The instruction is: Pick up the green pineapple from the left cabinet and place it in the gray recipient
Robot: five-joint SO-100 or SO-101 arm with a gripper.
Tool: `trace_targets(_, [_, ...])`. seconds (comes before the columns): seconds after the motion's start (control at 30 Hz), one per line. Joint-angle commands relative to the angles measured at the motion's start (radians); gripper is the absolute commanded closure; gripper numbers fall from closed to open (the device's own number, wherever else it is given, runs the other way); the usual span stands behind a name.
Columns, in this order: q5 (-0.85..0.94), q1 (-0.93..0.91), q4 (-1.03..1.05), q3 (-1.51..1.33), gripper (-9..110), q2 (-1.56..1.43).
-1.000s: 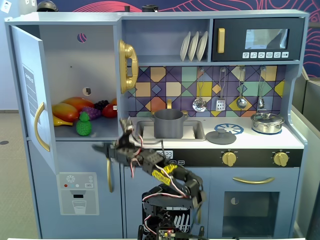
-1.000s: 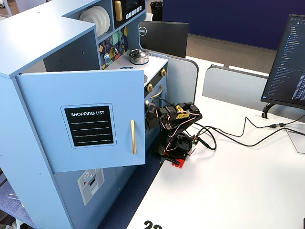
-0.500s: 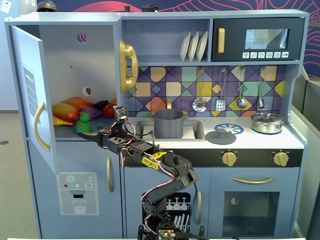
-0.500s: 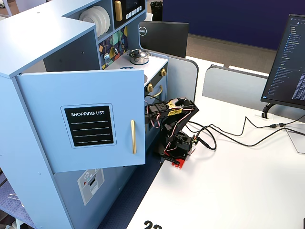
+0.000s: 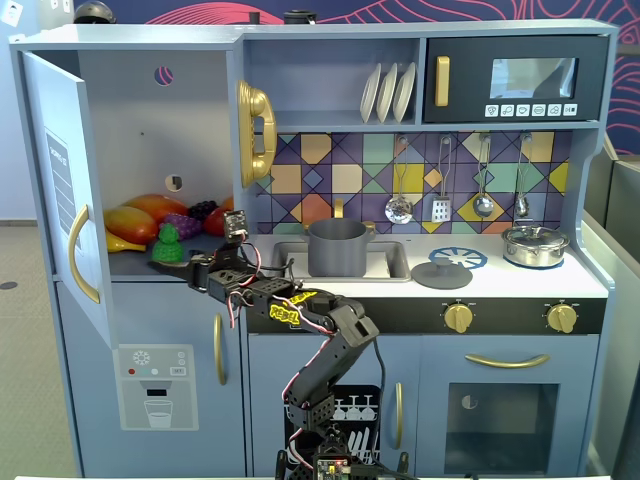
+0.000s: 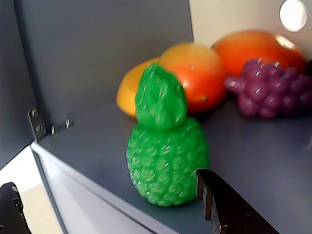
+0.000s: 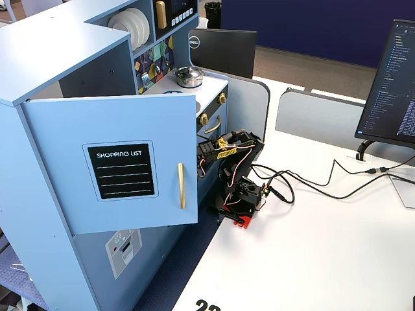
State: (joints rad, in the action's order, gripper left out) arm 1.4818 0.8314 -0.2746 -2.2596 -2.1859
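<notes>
The green pineapple (image 5: 166,245) stands upright near the front edge of the left cabinet's (image 5: 140,110) shelf; its door hangs open. In the wrist view the pineapple (image 6: 165,151) fills the middle. My gripper (image 6: 105,187) is open and empty. Its right finger (image 6: 229,207) is close beside the pineapple's base, and its left finger (image 6: 9,209) is out past the shelf edge. In a fixed view the gripper (image 5: 192,268) is just right of and below the pineapple. The gray recipient (image 5: 337,247) sits in the sink. In the other fixed view the open door hides the gripper.
A mango (image 6: 195,73), a purple grape bunch (image 6: 268,90) and other fruit lie behind the pineapple. The open door (image 5: 65,200) with its gold handle stands left of the shelf. A silver lidded pot (image 5: 535,245) and a gray lid (image 5: 442,272) are on the counter.
</notes>
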Motion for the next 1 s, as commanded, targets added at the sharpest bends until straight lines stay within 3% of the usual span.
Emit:
trace_targets(0.0, [-0.009,-0.020,-0.049,0.101,60,0.032])
trace_targets(0.67, [0.080,-0.025,-0.054,0.360,64,0.337])
trace_targets(0.77, [0.138,0.002,-0.037,0.430,73,0.399])
trace_targets(0.9, [0.256,0.023,-0.003,0.508,101,0.448])
trace_targets(0.97, [0.261,0.031,-0.015,0.528,101,0.442])
